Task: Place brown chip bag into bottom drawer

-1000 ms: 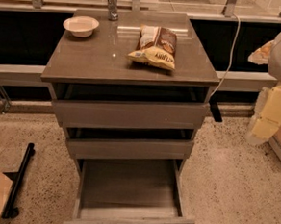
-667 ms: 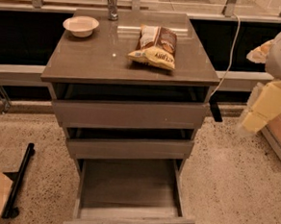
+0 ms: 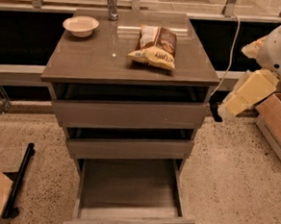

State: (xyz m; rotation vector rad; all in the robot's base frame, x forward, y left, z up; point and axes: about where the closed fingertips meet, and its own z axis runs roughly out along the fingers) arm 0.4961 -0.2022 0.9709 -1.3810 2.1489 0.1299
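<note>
The brown chip bag lies flat on the cabinet top, right of centre, with its yellow end toward the front. The bottom drawer is pulled out wide and its wood-grain floor is bare. The two drawers above it stand slightly open. My gripper, the cream-coloured end of the white arm, hangs at the right of the cabinet well above the height of its top. It is apart from the bag and holds nothing that I can see.
A white bowl and a metal can stand at the back left of the cabinet top. A white cable hangs down the right side. A cardboard box sits on the floor at right, and a black stand at left.
The cream-coloured gripper end has swung to the left, closer to the cabinet's right side. The bag and the drawers have not moved.
</note>
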